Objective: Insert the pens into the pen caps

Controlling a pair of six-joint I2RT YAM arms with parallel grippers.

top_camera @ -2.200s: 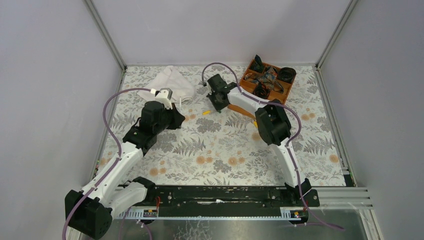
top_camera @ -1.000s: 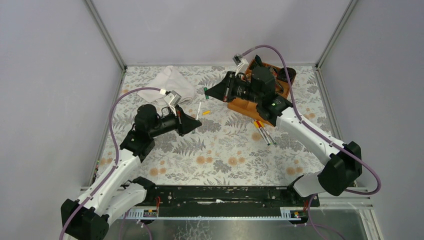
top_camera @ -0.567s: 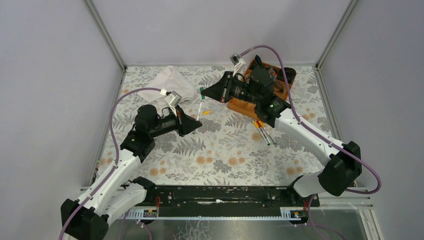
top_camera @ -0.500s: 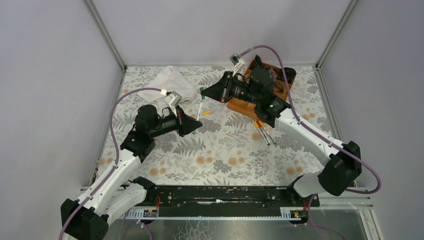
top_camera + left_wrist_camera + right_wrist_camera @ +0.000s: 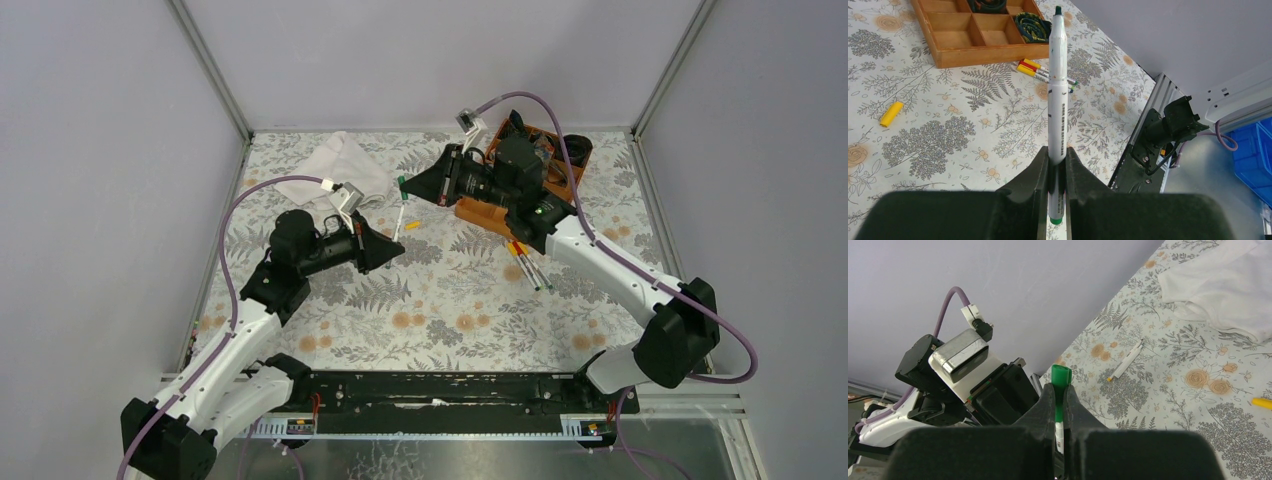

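My left gripper (image 5: 398, 253) (image 5: 1058, 150) is shut on a white-barrelled pen (image 5: 1058, 100). The pen's dark green tip is bare and points away from the jaws, and its green end pokes out below them. My right gripper (image 5: 406, 184) (image 5: 1058, 387) is shut on a green pen cap (image 5: 402, 183) (image 5: 1061, 376) and holds it in the air just beyond the left gripper, facing it. The cap and the pen tip are apart. Another white pen (image 5: 398, 218) (image 5: 1127, 359) with a yellow tip lies on the table. A loose yellow cap (image 5: 411, 226) (image 5: 890, 113) (image 5: 1262, 402) lies beside it.
An orange wooden tray (image 5: 480, 212) (image 5: 973, 55) with black coiled bands stands at the back right. A few capped pens (image 5: 525, 262) (image 5: 1045, 72) lie in front of it. A white cloth (image 5: 335, 165) (image 5: 1228, 285) lies at the back left.
Over the last second my right gripper has carried the green cap a little to the left, closer to the left gripper. The left gripper has kept still with its pen.
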